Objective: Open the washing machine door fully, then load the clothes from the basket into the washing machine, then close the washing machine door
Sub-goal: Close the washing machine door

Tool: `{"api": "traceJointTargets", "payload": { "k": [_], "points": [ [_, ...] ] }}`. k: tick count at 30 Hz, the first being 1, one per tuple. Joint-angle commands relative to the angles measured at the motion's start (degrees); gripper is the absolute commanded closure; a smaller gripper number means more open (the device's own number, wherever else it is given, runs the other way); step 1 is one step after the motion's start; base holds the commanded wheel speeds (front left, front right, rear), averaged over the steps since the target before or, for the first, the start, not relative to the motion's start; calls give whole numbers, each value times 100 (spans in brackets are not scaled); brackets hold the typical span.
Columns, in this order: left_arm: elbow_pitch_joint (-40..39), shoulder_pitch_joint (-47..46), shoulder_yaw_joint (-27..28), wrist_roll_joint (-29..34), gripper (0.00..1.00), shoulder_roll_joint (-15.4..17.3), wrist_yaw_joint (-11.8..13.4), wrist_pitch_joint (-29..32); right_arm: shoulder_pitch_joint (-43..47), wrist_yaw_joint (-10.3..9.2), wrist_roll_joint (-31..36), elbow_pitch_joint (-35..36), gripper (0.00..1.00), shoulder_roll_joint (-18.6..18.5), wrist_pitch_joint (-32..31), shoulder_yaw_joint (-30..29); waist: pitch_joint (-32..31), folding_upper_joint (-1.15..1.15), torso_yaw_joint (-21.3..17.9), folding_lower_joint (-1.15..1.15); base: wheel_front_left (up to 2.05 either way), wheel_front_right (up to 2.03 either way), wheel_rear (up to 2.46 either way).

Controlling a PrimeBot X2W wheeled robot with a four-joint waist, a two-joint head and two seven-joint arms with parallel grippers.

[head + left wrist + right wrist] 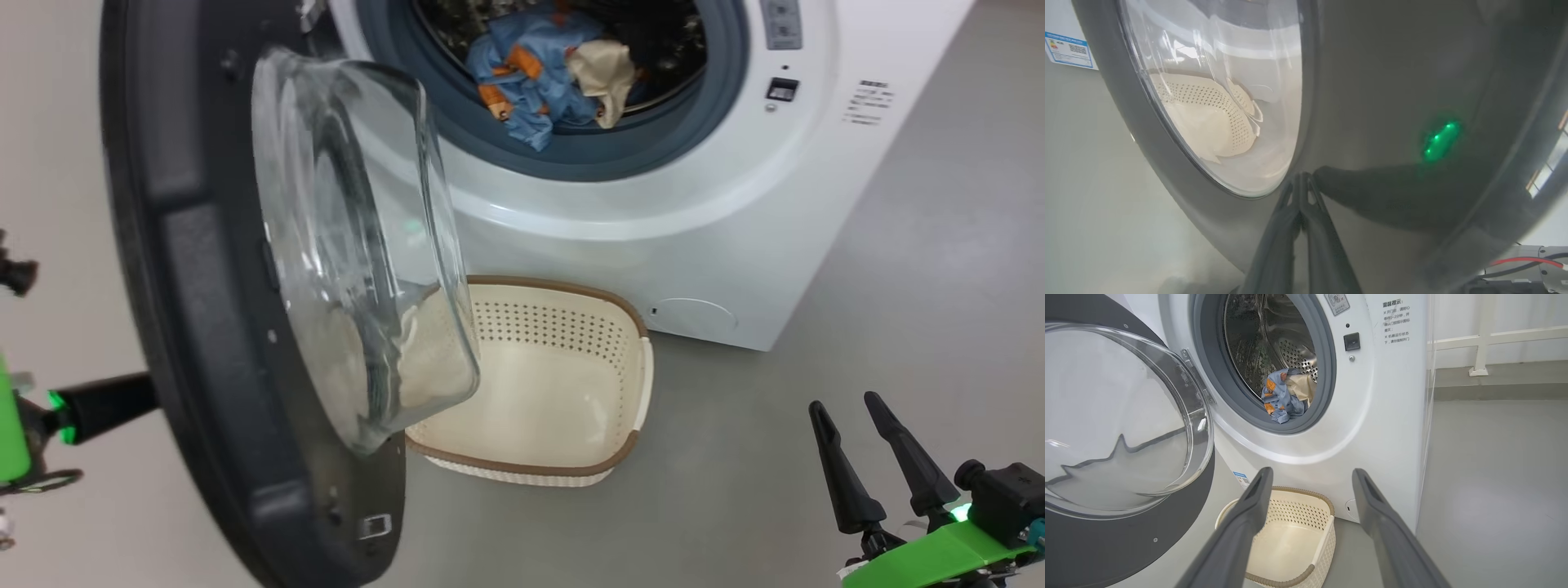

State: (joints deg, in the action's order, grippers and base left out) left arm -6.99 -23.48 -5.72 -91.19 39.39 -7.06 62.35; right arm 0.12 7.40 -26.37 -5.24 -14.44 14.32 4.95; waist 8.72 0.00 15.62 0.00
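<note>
Jaws first: the left jaws are pressed tight together, both dark fingers [1278, 245] running up as one, and their tips sit right against the glossy outer face of the large round black-rimmed washing machine door [1392, 81]. A green glow reflects off that dark surface. Over on the other side, the right jaws stand wide apart with nothing between them, the two long dark fingers [845, 478] hanging low over the grey floor [898, 286], well away from the white boxy front-loading washing machine [735, 204].

That door [196, 286] stands swung out from the left side of the opening, its dark grey inner face and bulging clear glass bowl turned toward the head camera. Inside the steel drum, right at the front lip on the blue-grey gasket, lie the clothes [531, 73]: light-blue pieces with orange print and one cream-beige piece beside them. From the right wrist the same bundle [1284, 396] shows low in the opening.

Down on the floor, just in front of the machine [1380, 416], sits the small cream-white perforated basket [563, 327] with its brown rim, partly behind the glass bowl; from the right wrist the basket [1298, 514] appears between the spread fingers [1241, 531].
</note>
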Motion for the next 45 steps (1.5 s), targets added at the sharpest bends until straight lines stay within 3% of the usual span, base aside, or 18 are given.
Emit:
{"api": "traceJointTargets", "payload": {
  "k": [1, 20, 32, 38, 45],
  "points": [
    [-264, -193, 211, -99, 100, 175, -43, 60, 32, 9, 73, 142, 0, -32, 68, 98, -34, 0, -229, 0, 0, 0, 0],
    [-305, -1204, -438, 189, 100, -826, -43, -204, -86, 9, 92, 183, 0, 178, 68, -11, 205, 0, -1386, 0, 0, 0, 0],
    [418, -2135, -672, 580, 100, -1456, -43, -726, -230, 9, 104, 199, 0, 260, 68, -89, 375, 0, -1690, 0, 0, 0, 0],
    [758, -2362, -690, 695, 100, -1579, -43, -1035, -279, 9, 112, 191, 0, 282, 68, -110, 401, 0, -1741, 0, 0, 0, 0],
    [769, -2060, -738, 654, 100, -1463, -43, -1125, -239, 9, 114, 175, 0, 254, 68, -137, 325, 0, -1649, 0, 0, 0, 0]
  ]
}}
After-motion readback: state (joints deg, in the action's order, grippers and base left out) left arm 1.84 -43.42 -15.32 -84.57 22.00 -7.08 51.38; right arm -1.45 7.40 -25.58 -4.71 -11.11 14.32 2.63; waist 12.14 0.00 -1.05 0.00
